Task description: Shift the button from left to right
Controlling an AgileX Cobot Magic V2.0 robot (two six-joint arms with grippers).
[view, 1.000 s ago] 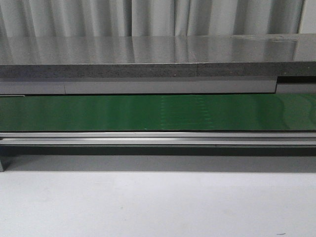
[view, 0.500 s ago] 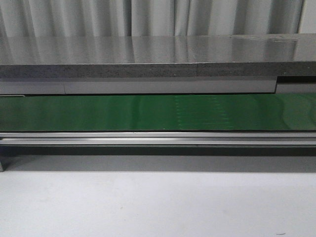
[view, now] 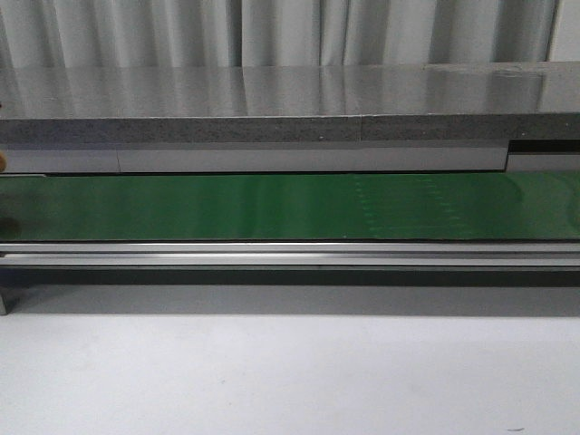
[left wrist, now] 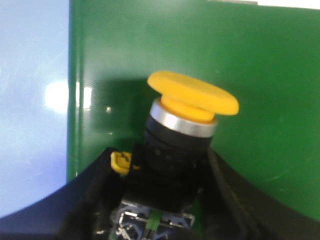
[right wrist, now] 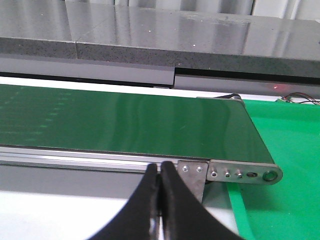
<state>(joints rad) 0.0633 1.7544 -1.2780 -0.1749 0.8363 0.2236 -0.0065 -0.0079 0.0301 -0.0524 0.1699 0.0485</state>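
Observation:
In the left wrist view my left gripper (left wrist: 161, 167) is shut on the button (left wrist: 192, 97). Its round yellow-orange cap and silver ring stick out past the black fingers (left wrist: 87, 200), which clamp its black body. It hangs over a green surface (left wrist: 250, 60). In the right wrist view my right gripper (right wrist: 160, 172) is shut and empty, just in front of the conveyor's near rail by the belt's right end. In the front view neither gripper shows in full. Only a small orange speck (view: 3, 161) and a dark smudge show at the far left edge.
A long green conveyor belt (view: 290, 207) runs left to right behind an aluminium rail (view: 290, 254). A grey stone-like counter (view: 290, 100) lies behind it and white tabletop (view: 290, 372) in front. A green mat (right wrist: 285, 145) lies past the belt's right end.
Faint marks on the belt have drifted to the right. A small orange speck and a dark smudge have appeared at the front view's left edge.

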